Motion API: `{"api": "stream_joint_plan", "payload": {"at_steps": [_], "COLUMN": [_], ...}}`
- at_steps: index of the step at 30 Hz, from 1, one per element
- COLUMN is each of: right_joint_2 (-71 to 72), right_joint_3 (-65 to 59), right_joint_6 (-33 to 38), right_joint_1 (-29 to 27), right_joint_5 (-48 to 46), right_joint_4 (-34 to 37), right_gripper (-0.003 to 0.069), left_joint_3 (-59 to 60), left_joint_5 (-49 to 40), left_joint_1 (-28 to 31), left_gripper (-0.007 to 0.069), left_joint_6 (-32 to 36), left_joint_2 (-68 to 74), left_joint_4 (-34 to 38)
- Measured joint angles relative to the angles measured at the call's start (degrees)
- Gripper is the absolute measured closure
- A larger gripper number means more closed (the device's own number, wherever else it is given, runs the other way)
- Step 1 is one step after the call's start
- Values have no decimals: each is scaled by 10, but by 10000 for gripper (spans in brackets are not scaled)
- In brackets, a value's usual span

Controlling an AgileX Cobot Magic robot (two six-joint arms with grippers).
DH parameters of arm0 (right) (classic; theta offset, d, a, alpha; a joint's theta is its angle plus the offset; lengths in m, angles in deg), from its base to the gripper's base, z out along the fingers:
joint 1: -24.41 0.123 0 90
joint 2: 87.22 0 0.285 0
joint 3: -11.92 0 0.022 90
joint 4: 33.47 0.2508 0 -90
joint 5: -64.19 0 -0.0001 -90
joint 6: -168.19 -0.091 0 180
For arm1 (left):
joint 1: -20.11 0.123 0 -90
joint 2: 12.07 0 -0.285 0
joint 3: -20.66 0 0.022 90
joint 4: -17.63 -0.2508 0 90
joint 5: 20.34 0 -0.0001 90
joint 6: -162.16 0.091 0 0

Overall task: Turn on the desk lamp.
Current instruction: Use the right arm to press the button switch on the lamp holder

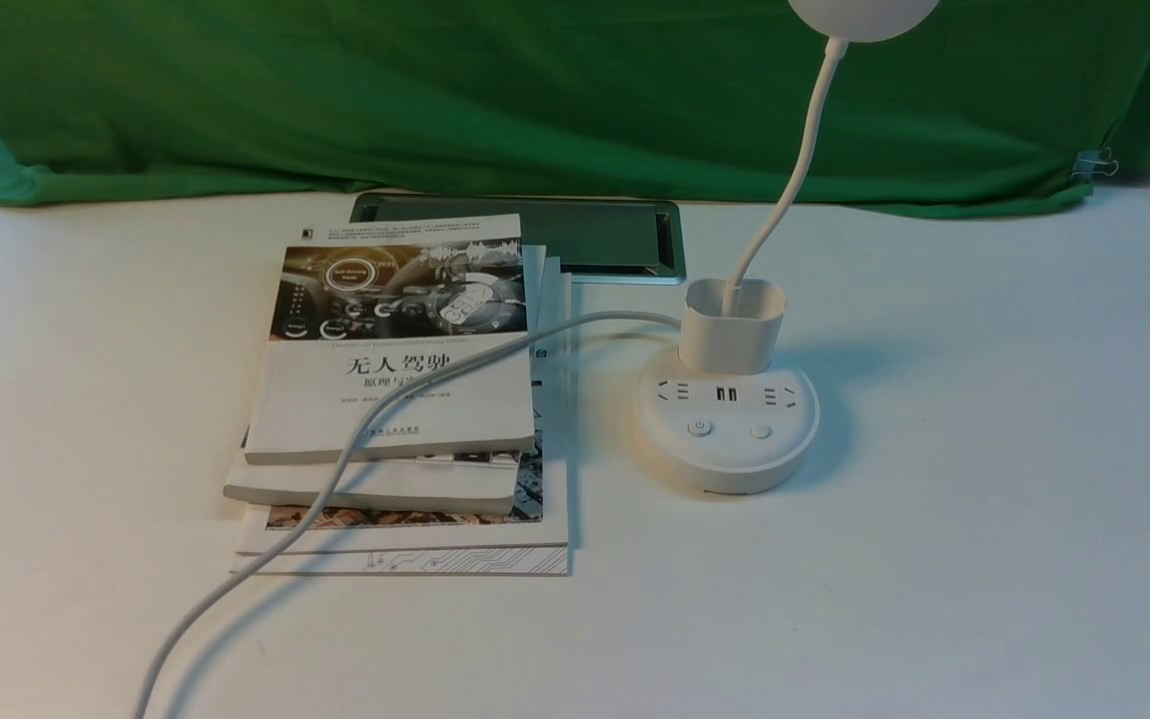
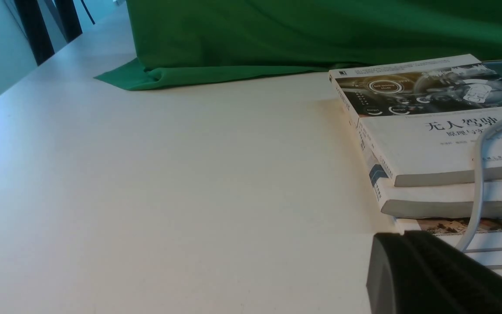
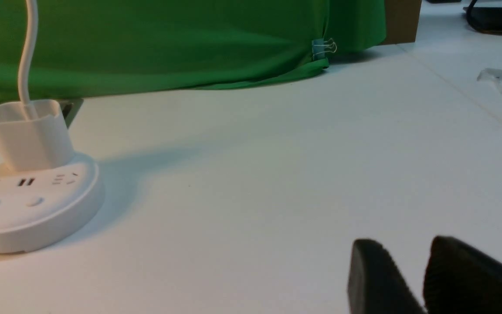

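The white desk lamp (image 1: 728, 424) stands right of centre on the table. Its round base carries sockets, USB ports and two buttons (image 1: 700, 427). A cup-shaped holder (image 1: 732, 325) sits on the base, and a thin gooseneck rises from it to the round head (image 1: 864, 15), cut off by the frame's top. Neither gripper shows in the front view. My right gripper (image 3: 408, 245) hovers open and empty over bare table, well to the right of the lamp's base (image 3: 33, 209). My left gripper (image 2: 403, 237) is shut, with nothing in it, beside the books' near corner.
A stack of books (image 1: 405, 399) lies left of the lamp, and a white cable (image 1: 335, 469) runs across it to the front edge. A grey recessed panel (image 1: 595, 235) sits behind the books. Green cloth (image 1: 535, 100) covers the back, held by a binder clip (image 1: 1094, 165).
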Motion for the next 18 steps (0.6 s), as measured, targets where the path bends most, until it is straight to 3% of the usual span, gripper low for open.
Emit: {"api": "stream_joint_plan", "payload": {"at_steps": [4, 7, 9, 10, 13, 15, 18], "right_joint_2": [0, 0, 0, 0, 0, 0, 0], "right_joint_3": [0, 0, 0, 0, 0, 0, 0], "right_joint_6": [-12, -99, -268, -268, -521, -573, -578], "right_joint_1": [0, 0, 0, 0, 0, 0, 0], "right_joint_5": [0, 0, 0, 0, 0, 0, 0], "right_joint_4": [-1, 17, 45, 46, 59, 60, 58], "right_gripper": [421, 421, 421, 421, 421, 421, 421], "left_joint_3": [0, 0, 0, 0, 0, 0, 0], "left_joint_5": [0, 0, 0, 0, 0, 0, 0], "left_joint_1": [0, 0, 0, 0, 0, 0, 0], "left_gripper": [603, 603, 603, 603, 603, 603, 603], "left_joint_6": [0, 0, 0, 0, 0, 0, 0], "left_joint_2": [0, 0, 0, 0, 0, 0, 0], "left_joint_4": [0, 0, 0, 0, 0, 0, 0]}}
